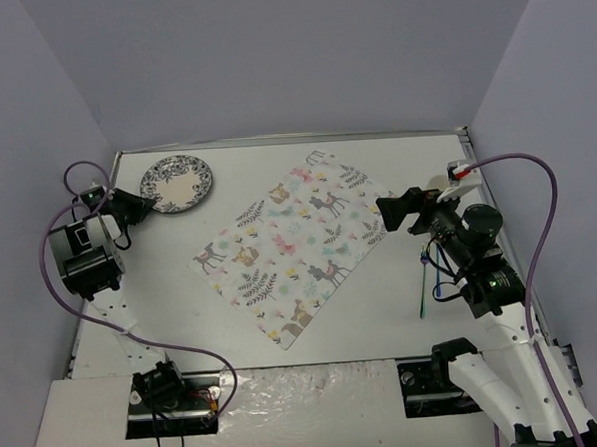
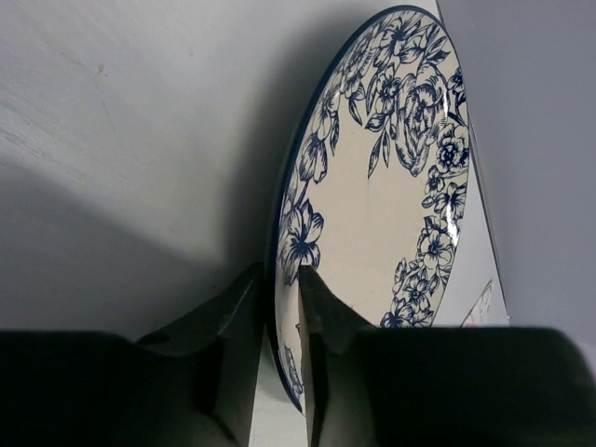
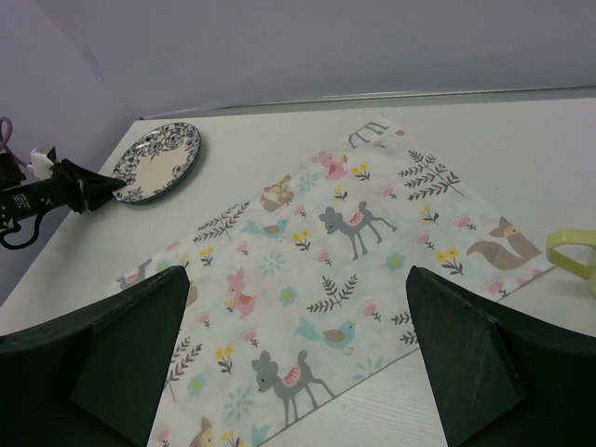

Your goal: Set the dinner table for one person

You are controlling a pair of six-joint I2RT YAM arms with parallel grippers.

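A round plate point(image 1: 177, 183) with a blue floral rim sits at the far left corner of the white dinner table point(image 1: 373, 315). My left gripper point(image 1: 147, 204) reaches it from the left and is shut on its near rim. In the left wrist view the plate point(image 2: 391, 214) has its edge pinched between the two dark fingers of that gripper point(image 2: 277, 279). My right gripper point(image 1: 388, 214) hovers open over the right edge of the pastel animal-print placemat point(image 1: 295, 246), and in its own view the gripper point(image 3: 296, 272) holds nothing above the placemat point(image 3: 326, 270).
Thin utensils with green and blue handles point(image 1: 423, 287) lie on the table right of the placemat, under the right arm. A yellow-green loop point(image 3: 573, 253) shows at the right edge of the right wrist view. Grey walls close in the back and sides.
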